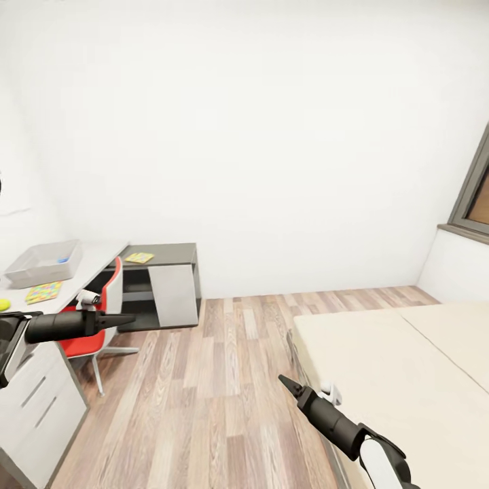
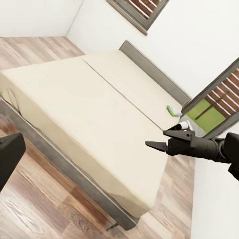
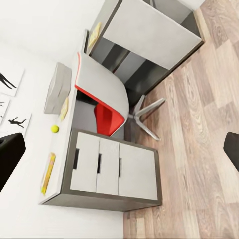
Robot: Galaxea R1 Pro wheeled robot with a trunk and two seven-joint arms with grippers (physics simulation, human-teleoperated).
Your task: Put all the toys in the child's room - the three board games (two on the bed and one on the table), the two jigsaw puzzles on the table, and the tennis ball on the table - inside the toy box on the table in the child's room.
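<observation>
The shallow light grey toy box (image 1: 42, 263) sits on the long white worktop (image 1: 95, 258) — just beside it a multicoloured jigsaw square (image 1: 43, 292) and a small yellow-green ball (image 1: 4, 305). Both the left tool (image 1: 125, 318) and the right tool (image 1: 286, 384) have fingers apart, holding nothing, the left one off the worktop's edge — the right one by the beige bed's edge.
</observation>
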